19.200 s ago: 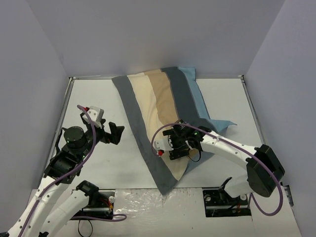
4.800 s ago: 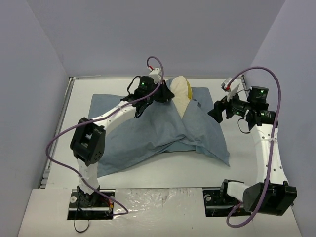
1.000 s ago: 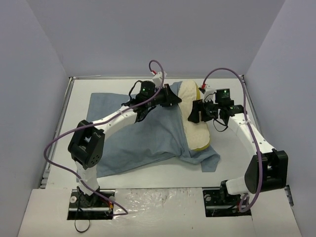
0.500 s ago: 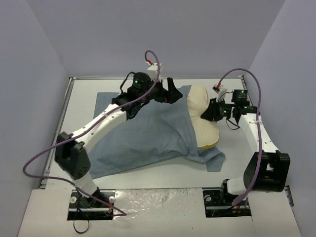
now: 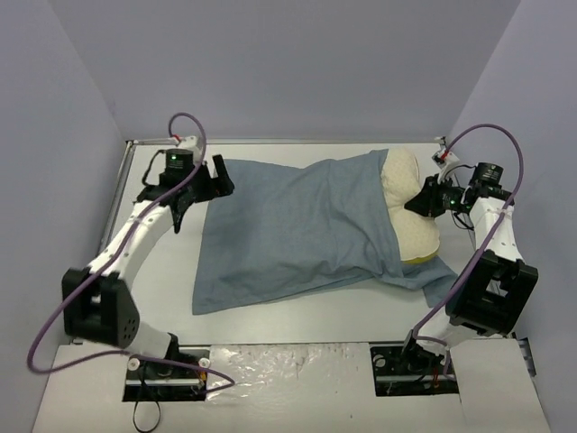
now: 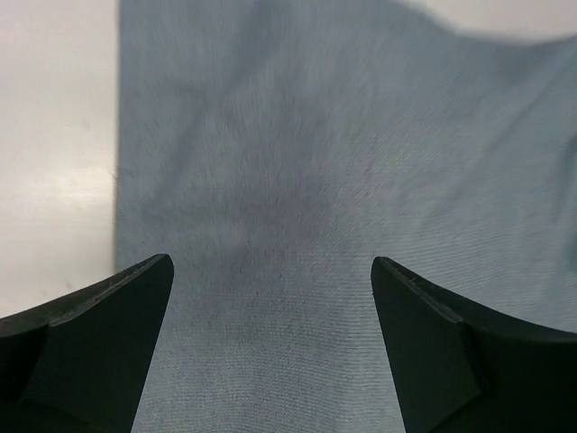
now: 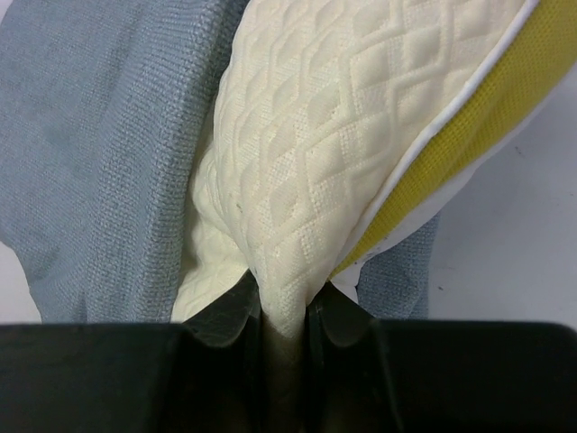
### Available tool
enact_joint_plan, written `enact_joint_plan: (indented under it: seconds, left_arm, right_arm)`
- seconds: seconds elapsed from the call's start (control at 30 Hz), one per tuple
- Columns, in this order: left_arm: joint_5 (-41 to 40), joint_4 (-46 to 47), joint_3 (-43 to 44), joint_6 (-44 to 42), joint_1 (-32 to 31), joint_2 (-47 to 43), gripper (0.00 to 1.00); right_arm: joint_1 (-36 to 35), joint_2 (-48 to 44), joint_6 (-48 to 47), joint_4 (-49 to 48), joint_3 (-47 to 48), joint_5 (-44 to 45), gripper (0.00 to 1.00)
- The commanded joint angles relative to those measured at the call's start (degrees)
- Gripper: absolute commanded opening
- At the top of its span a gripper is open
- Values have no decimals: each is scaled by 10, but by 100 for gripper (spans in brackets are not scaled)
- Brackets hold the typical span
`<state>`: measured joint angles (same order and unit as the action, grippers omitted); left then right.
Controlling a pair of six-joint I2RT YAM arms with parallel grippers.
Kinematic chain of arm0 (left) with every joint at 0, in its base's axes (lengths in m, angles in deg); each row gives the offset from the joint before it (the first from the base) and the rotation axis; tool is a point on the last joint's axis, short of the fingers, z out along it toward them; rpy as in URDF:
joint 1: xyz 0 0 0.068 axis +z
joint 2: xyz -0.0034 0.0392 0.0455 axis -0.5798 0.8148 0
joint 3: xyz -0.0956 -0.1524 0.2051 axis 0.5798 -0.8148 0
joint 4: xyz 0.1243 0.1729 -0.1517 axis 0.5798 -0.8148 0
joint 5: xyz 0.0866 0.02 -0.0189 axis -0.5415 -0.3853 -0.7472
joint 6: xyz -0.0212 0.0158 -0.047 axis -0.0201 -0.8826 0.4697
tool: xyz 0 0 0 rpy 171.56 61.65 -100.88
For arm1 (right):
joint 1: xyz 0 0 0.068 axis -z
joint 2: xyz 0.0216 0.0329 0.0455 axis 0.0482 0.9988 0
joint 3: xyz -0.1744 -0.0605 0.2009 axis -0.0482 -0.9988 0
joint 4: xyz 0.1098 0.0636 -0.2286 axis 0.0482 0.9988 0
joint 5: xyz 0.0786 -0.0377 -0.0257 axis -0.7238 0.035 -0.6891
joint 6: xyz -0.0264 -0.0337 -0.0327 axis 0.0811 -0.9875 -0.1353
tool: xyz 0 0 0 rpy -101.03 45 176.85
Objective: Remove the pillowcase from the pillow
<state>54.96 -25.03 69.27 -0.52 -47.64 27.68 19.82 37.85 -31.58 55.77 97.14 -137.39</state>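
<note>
The grey-blue pillowcase lies spread across the middle of the table, its right end lapping the cream pillow near the right edge. The right wrist view shows the diamond quilting and yellow edge band, with the right gripper pinching a quilted fold. The left gripper hovers with its jaws spread over finely woven cloth.

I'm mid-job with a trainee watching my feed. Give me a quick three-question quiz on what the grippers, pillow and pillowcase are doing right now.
1. True or false: the left gripper is clamped on the pillowcase.
2. What does the right gripper pinch? A pillowcase, B pillow, C nothing.
3. Fill in: the pillow's uncovered end lies on the ____ gripper's side.
Key: 1 false, its jaws stand open; 2 B; 3 right.
</note>
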Motion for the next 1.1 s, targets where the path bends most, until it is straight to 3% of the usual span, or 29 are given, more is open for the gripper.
enact_joint_plan:
  seconds: [0.0, 0.3, 0.37, 0.4, 0.57, 0.6, 0.7, 0.87, 1.07]
  left_arm:
    - [56, -48, 10, -12, -11, 91, 91]
    - [163, -27, 47, -16, -12, 218, 91]
    - [184, -14, 49, -12, -13, 238, 77]
    - [206, -10, 50, -4, -14, 255, 59]
    - [227, 19, 47, 15, -22, 277, 39]
    - [232, 22, 47, 16, -22, 277, 25]
    - [231, 24, 44, 18, -19, 266, 2]
    - [192, 3, 47, 5, 5, 197, 2]
    - [164, -46, 55, -16, 95, 109, 2]
  right_arm:
    - [-6, -4, -38, 11, 1, -59, 0]
    - [-9, 6, -47, 16, -11, -65, 0]
    - [-9, 8, -48, 17, -12, -67, 0]
    - [-10, 8, -49, 18, -13, -68, 0]
    - [-11, 7, -51, 22, -16, -69, 0]
    - [-11, 5, -54, 23, -16, -69, 0]
    - [-10, 1, -58, 28, -17, -67, 0]
    - [-8, -6, -65, 37, -12, -53, 0]
    - [15, -22, -58, 39, 6, -44, 0]
